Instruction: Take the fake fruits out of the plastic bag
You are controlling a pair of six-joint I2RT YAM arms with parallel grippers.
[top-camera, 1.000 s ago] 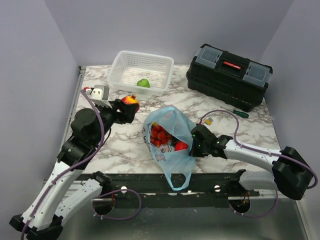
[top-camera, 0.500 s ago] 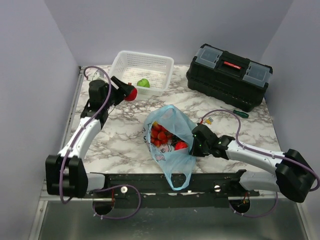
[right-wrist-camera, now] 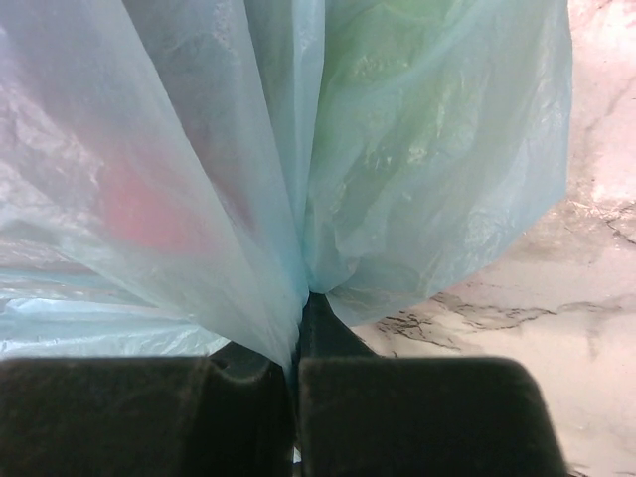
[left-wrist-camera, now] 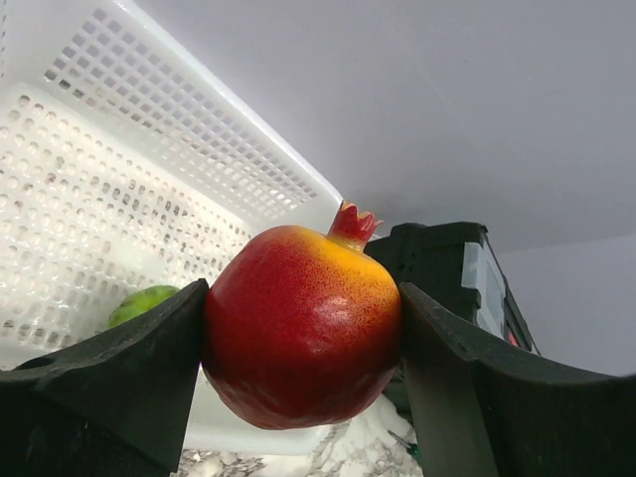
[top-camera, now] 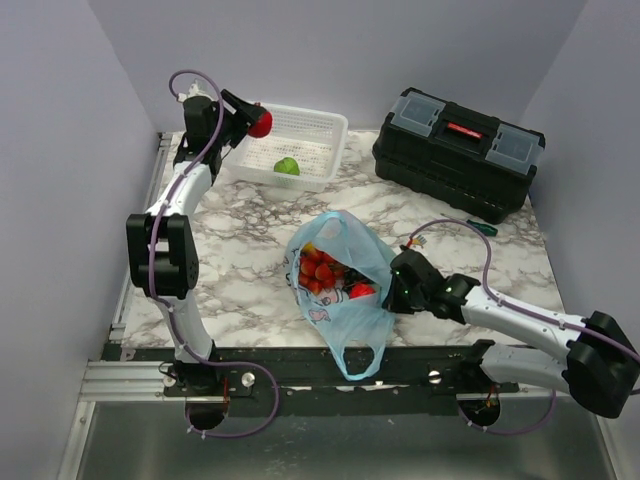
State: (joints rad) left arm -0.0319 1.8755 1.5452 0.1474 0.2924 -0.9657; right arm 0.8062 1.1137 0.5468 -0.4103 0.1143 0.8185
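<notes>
The light-blue plastic bag [top-camera: 340, 300] lies open at the table's middle front. Inside it are fake fruits: red berries [top-camera: 318, 270], a red piece [top-camera: 362, 291] and a yellow bit [top-camera: 309, 249]. My right gripper [top-camera: 392, 290] is shut on the bag's right edge; in the right wrist view the film [right-wrist-camera: 348, 149] is pinched between its fingers [right-wrist-camera: 129, 417]. My left gripper [top-camera: 252, 118] is raised over the basket's left rim and shut on a red-and-yellow fake fruit [left-wrist-camera: 303, 323] with a small crown. The same fruit [top-camera: 261, 123] shows as a red ball from above.
A white lattice basket [top-camera: 330, 150] stands at the back left with a light-green round fruit [top-camera: 287, 166] in it. A black toolbox [top-camera: 458, 150] sits at the back right. In front of the toolbox lies a green-handled screwdriver [top-camera: 482, 226].
The left arm has swung from the table's left side down and back to the basket, carrying the red-and-yellow fruit. The right gripper has stayed shut on the bag.
</notes>
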